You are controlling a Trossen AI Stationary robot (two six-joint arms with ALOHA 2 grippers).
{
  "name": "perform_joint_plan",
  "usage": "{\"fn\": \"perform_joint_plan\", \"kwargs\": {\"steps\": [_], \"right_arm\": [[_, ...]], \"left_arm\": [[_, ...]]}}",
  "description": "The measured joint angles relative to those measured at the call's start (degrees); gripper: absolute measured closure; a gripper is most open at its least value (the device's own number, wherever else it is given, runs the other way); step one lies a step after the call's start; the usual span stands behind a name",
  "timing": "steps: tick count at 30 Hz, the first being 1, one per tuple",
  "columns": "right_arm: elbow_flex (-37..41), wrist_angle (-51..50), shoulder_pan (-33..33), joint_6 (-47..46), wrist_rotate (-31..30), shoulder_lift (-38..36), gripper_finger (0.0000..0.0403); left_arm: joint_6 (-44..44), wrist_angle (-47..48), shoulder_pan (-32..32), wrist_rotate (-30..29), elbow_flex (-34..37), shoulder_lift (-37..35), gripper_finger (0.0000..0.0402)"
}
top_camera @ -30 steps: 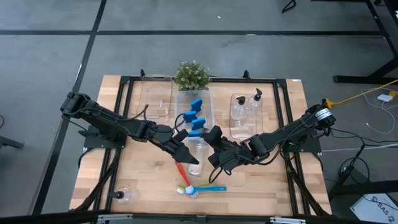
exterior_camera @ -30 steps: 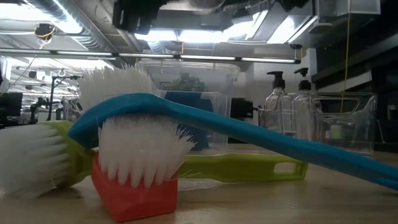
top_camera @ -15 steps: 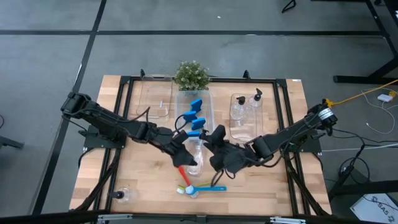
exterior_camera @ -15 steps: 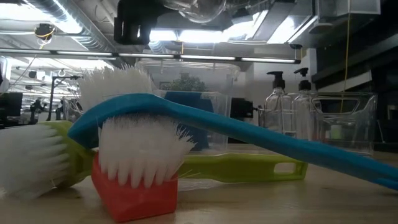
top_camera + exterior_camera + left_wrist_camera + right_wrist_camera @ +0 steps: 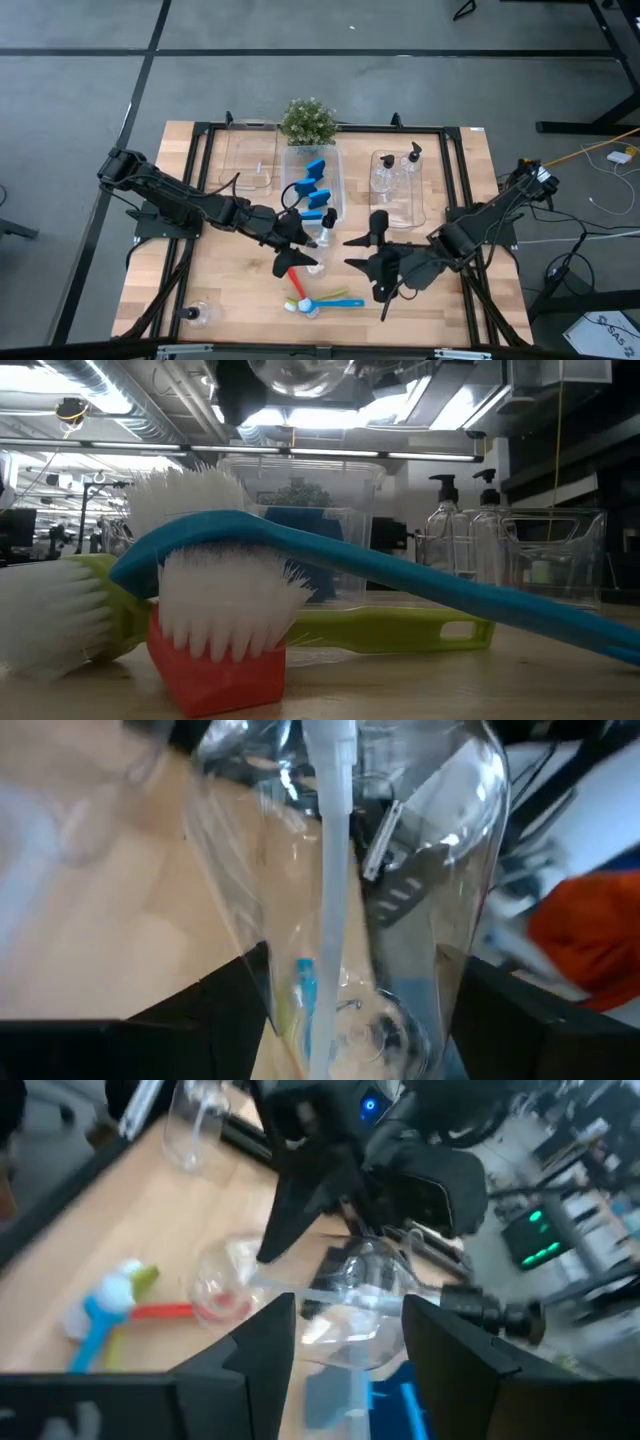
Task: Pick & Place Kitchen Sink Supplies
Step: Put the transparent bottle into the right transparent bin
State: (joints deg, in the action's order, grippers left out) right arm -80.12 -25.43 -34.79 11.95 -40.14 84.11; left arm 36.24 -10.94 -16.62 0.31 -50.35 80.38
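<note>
My left gripper (image 5: 297, 243) is shut on a clear pump bottle (image 5: 316, 243), held above the wood just ahead of the middle bin; the low view shows that bottle (image 5: 300, 374) high over the brushes. My right gripper (image 5: 352, 252) is open a short way to its right, touching nothing. The red brush (image 5: 293, 273), blue brush (image 5: 340, 302) and yellow-green brush (image 5: 325, 295) lie crossed in a pile near the front edge. Another bottle (image 5: 196, 313) stands at the front left. Blue sponges (image 5: 315, 186) sit in the middle bin, and two bottles (image 5: 395, 172) stand in the right bin. My left gripper pinches the bottle's clear body (image 5: 400, 880) between its two fingers (image 5: 225, 1015), one on each side, with the inner tube showing between them. It reaches in from the table's left. The bottle is lifted clear of the table and tilted.
Three clear bins stand along the far side: a left one (image 5: 250, 160), the middle one (image 5: 335, 170) and the right one (image 5: 420, 195). A green potted plant (image 5: 308, 121) stands behind them. Black frame rails run along the table's edges.
My right gripper, which was at the bottle with the left one, has let go and drawn back toward the table's right and near edge. My left gripper keeps hold of the bottle near the same spot. The brushes have not moved.
</note>
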Motion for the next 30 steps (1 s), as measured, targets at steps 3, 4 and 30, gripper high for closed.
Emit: {"fn": "perform_joint_plan", "kwargs": {"steps": [3, 4, 30], "right_arm": [[0.0, -0.06, 0.21, -3.44, 0.04, -1.5, 0.0219], [0.0, -0.03, 0.34, -4.29, 0.09, -1.84, 0.0219], [0.09, 12.47, 13.76, -9.98, 13.82, -1.76, 0.0187]], "left_arm": [[-7.54, 0.1, -0.6, -2.2, -0.03, 0.0, 0.0148], [-9.68, 0.3, -0.87, -3.5, -0.04, 0.0, 0.0148], [-29.77, -1.16, -4.83, -30.14, -0.08, 0.17, 0.0148]]}}
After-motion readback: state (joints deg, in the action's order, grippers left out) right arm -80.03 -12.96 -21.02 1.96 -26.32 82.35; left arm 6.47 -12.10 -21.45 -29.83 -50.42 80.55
